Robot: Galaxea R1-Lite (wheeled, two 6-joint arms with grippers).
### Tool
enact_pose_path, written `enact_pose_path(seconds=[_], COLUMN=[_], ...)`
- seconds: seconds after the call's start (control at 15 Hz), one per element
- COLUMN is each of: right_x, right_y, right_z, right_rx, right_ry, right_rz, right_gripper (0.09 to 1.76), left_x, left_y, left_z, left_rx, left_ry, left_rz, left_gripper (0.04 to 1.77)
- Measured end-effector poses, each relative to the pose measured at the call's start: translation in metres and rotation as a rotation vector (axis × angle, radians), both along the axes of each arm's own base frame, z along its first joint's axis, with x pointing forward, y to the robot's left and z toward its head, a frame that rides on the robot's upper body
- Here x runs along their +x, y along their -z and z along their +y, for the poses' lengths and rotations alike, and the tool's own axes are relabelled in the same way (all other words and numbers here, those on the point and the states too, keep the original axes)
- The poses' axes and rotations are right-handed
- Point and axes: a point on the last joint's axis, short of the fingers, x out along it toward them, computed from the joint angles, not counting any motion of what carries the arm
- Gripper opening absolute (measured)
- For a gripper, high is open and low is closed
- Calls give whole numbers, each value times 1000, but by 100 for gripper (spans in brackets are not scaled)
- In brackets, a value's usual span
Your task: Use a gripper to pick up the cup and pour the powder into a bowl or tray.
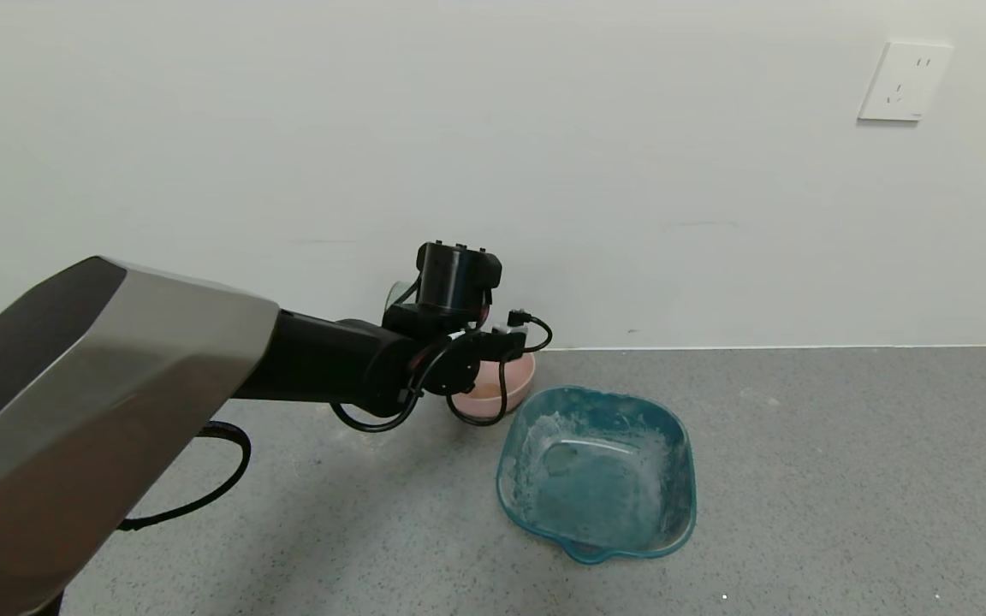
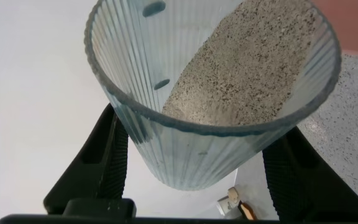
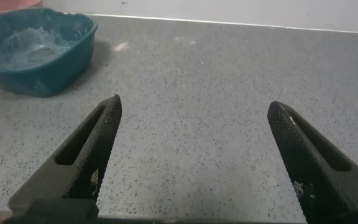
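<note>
left claw holds the cup above the pink bowl; pour not confirmed

left claw (image 1: 467,342): reached out to the far edge of the tabletop (image 1: 844,479) by the wall, clamped on the cup (image 2: 210,93), one black finger on each flank. in the head view the cup is mostly hidden behind the wrist; only a sliver shows. the wrist view looks straight into its mouth, so its long axis lies along the camera's line and it seems tipped well off upright. the pink bowl (image 1: 506,389) sits directly under and just beyond the claw, touching nothing visible. judgement: the mouth must stay over that bowl as the tilt goes on. powder (image 2: 247,62) can be told apart inside the cup from the speckled surface seen outside the rim.

materials: cup is clear pale blue-green, finely ribbed, tapered; bowl is matte and round.

the teal tray (image 1: 597,470), square with rounded corners and dusted white, lies just right of the bowl, nearer the robot.

right claw (image 3: 197,155): spread wide, empty, held well above bare tabletop, well right of the tray.
</note>
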Motion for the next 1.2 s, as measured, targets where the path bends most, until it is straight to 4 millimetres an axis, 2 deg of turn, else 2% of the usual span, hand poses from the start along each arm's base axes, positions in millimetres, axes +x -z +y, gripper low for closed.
enact_pose_path(seconds=[0.73,1.2], right_x=[0,0], right_y=[0,0], right_z=[0,0], right_rx=[0,0], right_ry=[-1,-1], right_rz=[0,0], right_gripper=[171,171], left_x=[-2,-2], left_y=[1,3], left_z=[-9,-12], left_rx=[110,121], left_ry=[4,12], left_rz=[16,13], left_gripper=[126,126])
